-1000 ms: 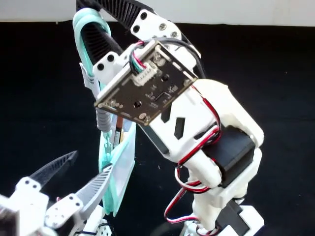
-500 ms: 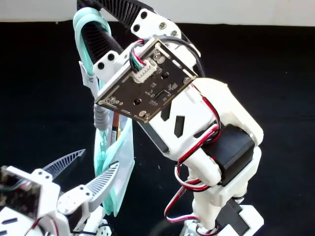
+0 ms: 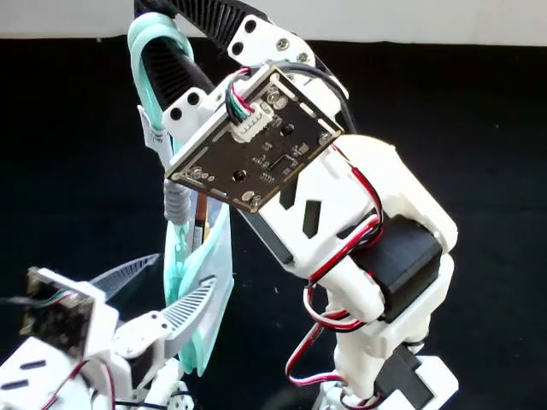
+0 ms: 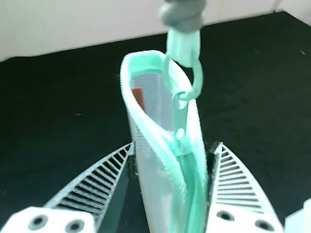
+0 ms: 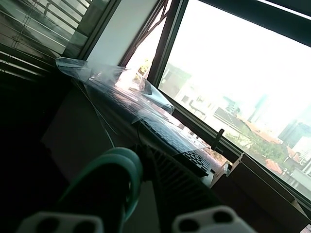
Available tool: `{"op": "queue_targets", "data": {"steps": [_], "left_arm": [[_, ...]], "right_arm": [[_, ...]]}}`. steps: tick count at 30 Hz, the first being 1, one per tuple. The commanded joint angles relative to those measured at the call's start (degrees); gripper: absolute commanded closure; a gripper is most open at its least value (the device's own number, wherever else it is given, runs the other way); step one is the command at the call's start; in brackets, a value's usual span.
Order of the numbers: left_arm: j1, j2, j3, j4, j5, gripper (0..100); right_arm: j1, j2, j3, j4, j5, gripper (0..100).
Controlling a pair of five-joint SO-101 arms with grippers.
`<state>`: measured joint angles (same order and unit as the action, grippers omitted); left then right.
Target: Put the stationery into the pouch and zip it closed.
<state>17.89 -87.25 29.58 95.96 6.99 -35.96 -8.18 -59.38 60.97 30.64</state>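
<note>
A mint mesh pouch hangs upright in the air from its teal loop strap. My right gripper is shut on that strap high up; in its own wrist view the teal loop sits in the gripper. The pouch's mouth gapes at its upper end, and the zip pull ring dangles beside it. Inside I see a brown pencil-like stick and a red item. My left gripper is open low down, its fingers on either side of the pouch.
The right arm's white body and circuit board take up the middle of the high view. Black cloth covers the table, with a pale wall behind. A grey knot joins strap and pull.
The left arm has come up and turned toward the pouch, bringing its open fingers around the lower part. The pouch has shifted a little. The right arm keeps still.
</note>
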Motion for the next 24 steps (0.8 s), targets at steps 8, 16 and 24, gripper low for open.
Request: {"op": "queue_targets", "data": {"steps": [8,16,24], "left_arm": [[4.26,1.1,1.98,-5.63,0.0,81],[4.0,1.1,2.15,-5.27,0.0,81],[4.35,1.63,2.42,-7.03,-0.09,98]], "right_arm": [[0.04,-0.48,0.04,0.13,0.18,99.1],[0.04,-0.66,0.04,0.22,0.09,99.1],[-0.04,-0.92,-0.48,2.51,0.09,99.1]]}}
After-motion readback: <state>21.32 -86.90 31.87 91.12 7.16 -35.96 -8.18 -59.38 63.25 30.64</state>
